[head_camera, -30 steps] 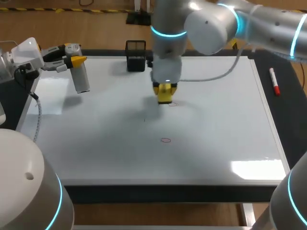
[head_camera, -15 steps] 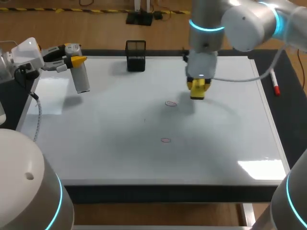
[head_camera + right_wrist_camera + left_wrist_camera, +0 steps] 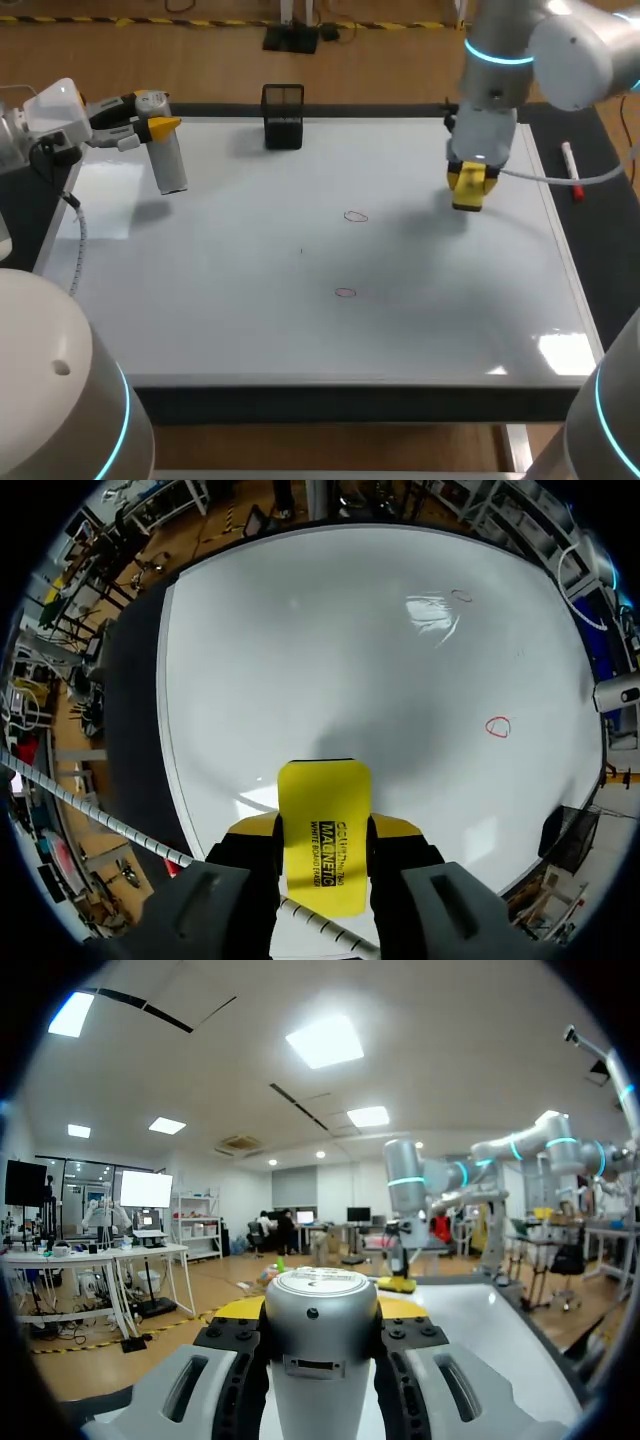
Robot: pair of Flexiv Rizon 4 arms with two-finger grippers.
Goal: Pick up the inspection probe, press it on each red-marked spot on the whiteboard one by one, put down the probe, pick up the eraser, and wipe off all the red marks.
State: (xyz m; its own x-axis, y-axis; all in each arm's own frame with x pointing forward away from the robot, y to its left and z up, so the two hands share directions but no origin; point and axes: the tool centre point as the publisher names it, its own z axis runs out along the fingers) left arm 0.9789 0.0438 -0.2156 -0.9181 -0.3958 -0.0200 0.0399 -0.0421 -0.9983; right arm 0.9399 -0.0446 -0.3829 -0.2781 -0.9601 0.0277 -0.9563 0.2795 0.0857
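Obs: right hand clamped on a flat yellow rectangular eraser, above the glossy whiteboard near its right edge; left hand closed around a smooth grey cylindrical probe over the far-left corner. Two thin oval red marks mid-board.

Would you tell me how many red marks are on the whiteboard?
2. One red mark sits near the whiteboard's middle; the other lies nearer the front edge. The eraser over the board could hide more.
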